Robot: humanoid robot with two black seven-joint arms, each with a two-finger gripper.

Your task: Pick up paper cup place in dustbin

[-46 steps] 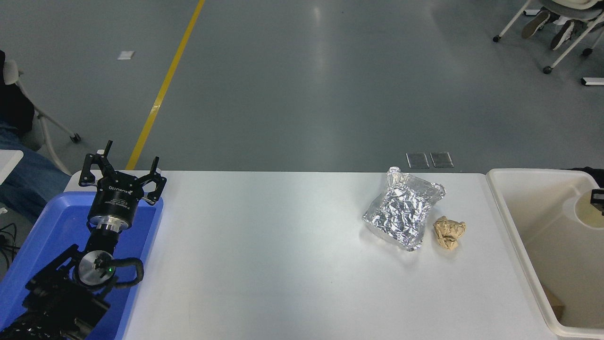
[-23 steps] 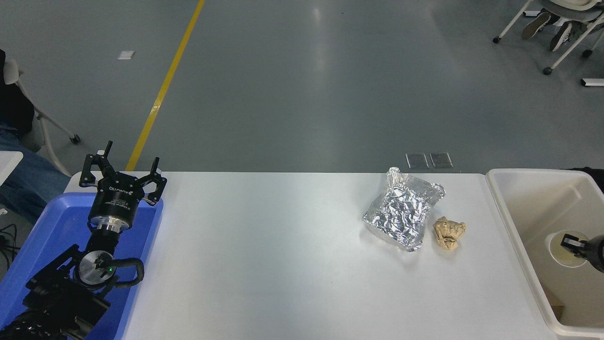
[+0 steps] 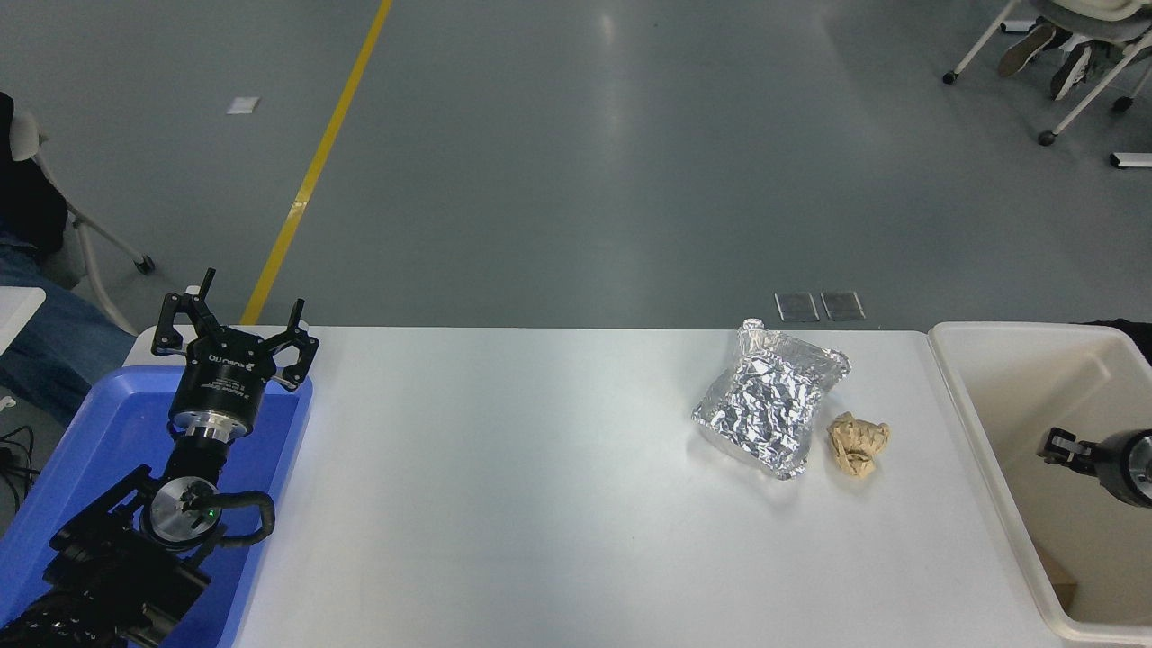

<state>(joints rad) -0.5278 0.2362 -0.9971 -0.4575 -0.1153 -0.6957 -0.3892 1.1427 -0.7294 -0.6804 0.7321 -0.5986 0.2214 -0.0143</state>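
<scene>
The paper cup does not show in the head view; it is out of sight. The dustbin (image 3: 1017, 329), a large cream bin with a thick rim, stands at the table's right end. My right gripper (image 3: 1062, 445) comes in from the right edge and hangs over the bin's inside, with no cup visible at it. Only its tip and a round wrist part show. My left gripper (image 3: 236, 310) is open and empty, parked over the blue tray (image 3: 108, 423) at the lower left.
A crinkled silver foil tray (image 3: 769, 409) and a crumpled brown paper ball (image 3: 857, 443) lie on the white table (image 3: 504, 486) left of the bin. A brown scrap (image 3: 1064, 589) lies in the bin's near corner. A person's leg and chairs are at the far left and top right.
The cup was at the right gripper over the bin, then lower inside it; now it is gone from view. The right gripper has moved down and slightly left. The left arm has not moved.
</scene>
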